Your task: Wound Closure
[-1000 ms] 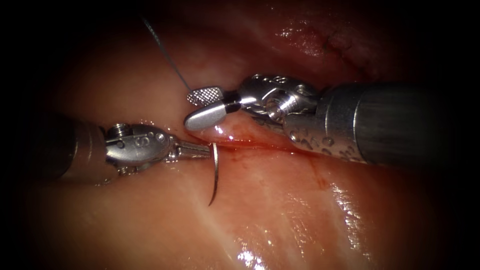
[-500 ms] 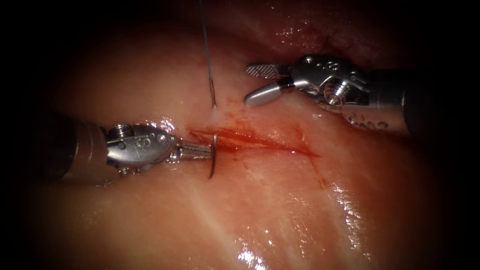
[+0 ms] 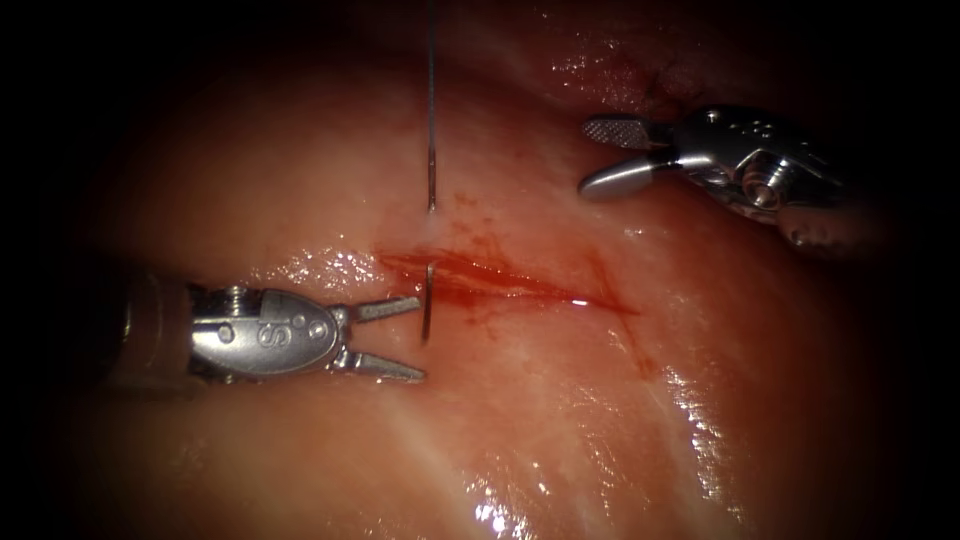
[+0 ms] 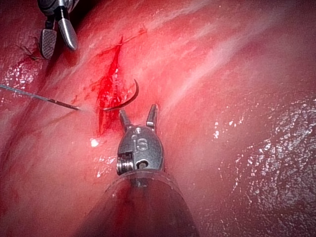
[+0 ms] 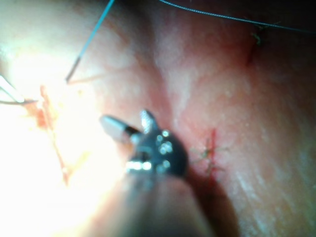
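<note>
The cut (image 3: 500,283) runs across the tissue, wet with red fluid. The curved needle (image 3: 428,300) stands in the tissue at the cut's left end, free of both tools, with a short arc showing (image 4: 126,100). Just left of it my left tool (image 3: 412,338) is open and holds nothing, its jaws either side of the needle's line (image 4: 138,113). Thread (image 3: 431,120) rises straight up from the tissue just above the cut (image 4: 39,95) (image 5: 91,37). My right tool (image 3: 588,158) hangs open and empty far to the upper right of the cut (image 5: 126,123) (image 4: 57,37).
An earlier stitch mark (image 5: 211,153) with red fluid lies beside the right tool. Another small mark (image 5: 254,42) sits under a length of thread (image 5: 222,17). Glossy wet tissue (image 3: 690,400) spreads below and right of the cut.
The left tool let go of the needle, opened and dropped slightly. The right tool drew back to the upper right, staying open. The thread swung upright. Less of the needle shows.
</note>
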`<state>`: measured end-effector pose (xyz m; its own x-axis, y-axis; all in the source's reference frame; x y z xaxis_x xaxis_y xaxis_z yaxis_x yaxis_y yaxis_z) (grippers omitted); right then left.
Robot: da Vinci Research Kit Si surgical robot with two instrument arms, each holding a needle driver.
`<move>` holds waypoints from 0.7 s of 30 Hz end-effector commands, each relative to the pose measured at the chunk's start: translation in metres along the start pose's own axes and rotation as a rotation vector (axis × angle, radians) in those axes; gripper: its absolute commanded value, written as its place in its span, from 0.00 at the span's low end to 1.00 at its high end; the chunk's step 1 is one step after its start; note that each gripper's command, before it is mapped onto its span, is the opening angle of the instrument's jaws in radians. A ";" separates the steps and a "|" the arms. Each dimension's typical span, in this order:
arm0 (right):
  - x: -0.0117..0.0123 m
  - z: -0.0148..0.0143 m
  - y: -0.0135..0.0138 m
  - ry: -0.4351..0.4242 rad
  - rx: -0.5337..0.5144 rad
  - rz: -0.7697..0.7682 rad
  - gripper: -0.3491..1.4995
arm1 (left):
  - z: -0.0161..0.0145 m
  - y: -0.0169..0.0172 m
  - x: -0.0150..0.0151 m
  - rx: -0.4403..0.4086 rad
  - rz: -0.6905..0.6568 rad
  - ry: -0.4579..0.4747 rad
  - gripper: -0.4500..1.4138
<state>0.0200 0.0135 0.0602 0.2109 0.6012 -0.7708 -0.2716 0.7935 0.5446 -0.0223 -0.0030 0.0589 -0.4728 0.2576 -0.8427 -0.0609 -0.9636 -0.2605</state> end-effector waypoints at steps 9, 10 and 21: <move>-0.0042 0.0018 0.0002 0.008 0.002 -0.034 0.96 | 0.0004 -0.0001 0.0008 0.020 0.109 0.055 0.54; -0.0044 0.0019 0.0001 0.008 0.001 -0.036 0.96 | 0.0005 -0.0002 0.0008 0.019 0.109 0.055 0.55; -0.0055 0.0021 -0.0005 0.010 -0.002 -0.052 0.95 | 0.0028 -0.0025 0.0004 0.030 0.132 0.055 0.57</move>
<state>0.0202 0.0102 0.0642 0.2162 0.5575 -0.8015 -0.2653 0.8236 0.5013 -0.0247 0.0002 0.0600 -0.4301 0.1237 -0.8943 -0.0287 -0.9919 -0.1234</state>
